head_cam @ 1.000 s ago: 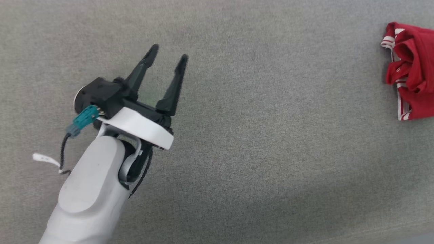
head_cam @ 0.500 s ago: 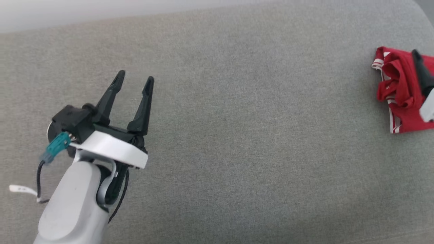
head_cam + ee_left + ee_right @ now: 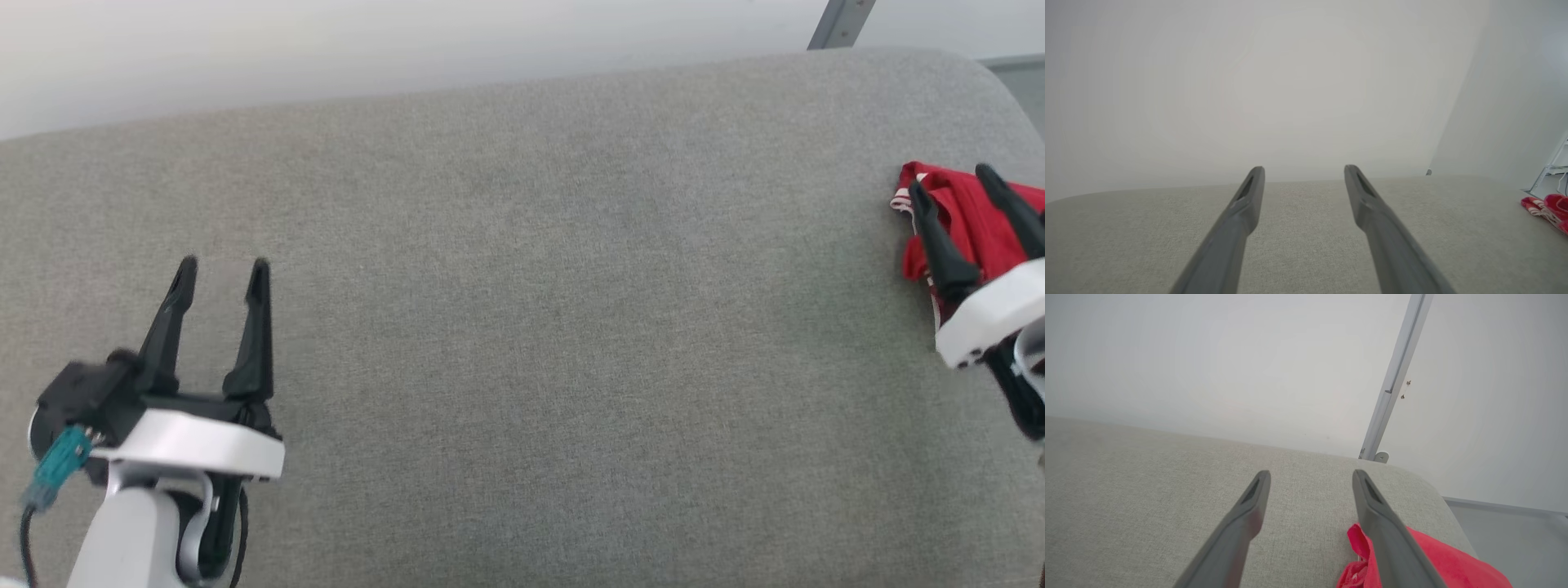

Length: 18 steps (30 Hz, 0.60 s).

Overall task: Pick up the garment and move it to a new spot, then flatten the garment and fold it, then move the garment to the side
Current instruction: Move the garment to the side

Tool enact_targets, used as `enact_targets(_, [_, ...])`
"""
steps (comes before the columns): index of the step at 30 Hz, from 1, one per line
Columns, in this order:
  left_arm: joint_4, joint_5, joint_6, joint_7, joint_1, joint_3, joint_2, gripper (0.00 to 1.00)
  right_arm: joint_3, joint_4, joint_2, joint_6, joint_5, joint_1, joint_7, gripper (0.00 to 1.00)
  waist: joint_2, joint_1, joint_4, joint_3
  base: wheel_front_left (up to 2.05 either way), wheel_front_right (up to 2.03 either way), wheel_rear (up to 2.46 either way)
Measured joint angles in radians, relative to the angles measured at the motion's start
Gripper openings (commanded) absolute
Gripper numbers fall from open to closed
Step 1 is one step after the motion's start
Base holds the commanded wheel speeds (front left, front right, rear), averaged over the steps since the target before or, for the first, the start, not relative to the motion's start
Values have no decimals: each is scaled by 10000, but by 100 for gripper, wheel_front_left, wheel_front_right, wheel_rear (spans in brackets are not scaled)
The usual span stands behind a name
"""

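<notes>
Head view: at lower left, left gripper [image 3: 224, 263] above the grey padded surface [image 3: 531, 327], dark fingers [image 3: 169, 322] spread wide with nothing between them; forearm cut off by the bottom edge, teal connector [image 3: 57, 465] at the wrist blurred. At far right, right gripper [image 3: 949, 178], likewise released and wide, its arm cut off by the right edge, fingers drawn across the garment [image 3: 971, 216]; contact with the cloth impossible to judge. Garment bunched, red with striped trim, near the surface's rounded right corner, partly hidden behind those fingers and the white wrist housing [image 3: 988, 314], partly beyond the frame; lettering not to be made out. Behind, pale wall [image 3: 326, 57] and slanted metal post [image 3: 841, 20], the latter clipped at the top. Left wrist view: left gripper [image 3: 1304, 169] parted over bare grey cloth, well apart from the garment [image 3: 1549, 206], a small red heap clipped by the right edge. Right wrist view: right gripper [image 3: 1311, 473] open, grey cloth visible in the gap; garment [image 3: 1437, 555] at lower right, beside and beneath that view's right finger, covered in part by it and cut off by the bottom edge.
</notes>
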Motion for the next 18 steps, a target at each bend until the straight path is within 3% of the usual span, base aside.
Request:
enact_targets(8, [-752,614,0,0,1246,1060,-700,100,-1638,-2148,660,0,-1275,1934,-27,100,0,0,136,-430,0,0,0])
enact_targets(18, [-1197,930,0,0,2180,1580,-1208,100,-3041,-4111,1824,-2,-2500,4156,-27,100,0,0,302,-827,0,0,0])
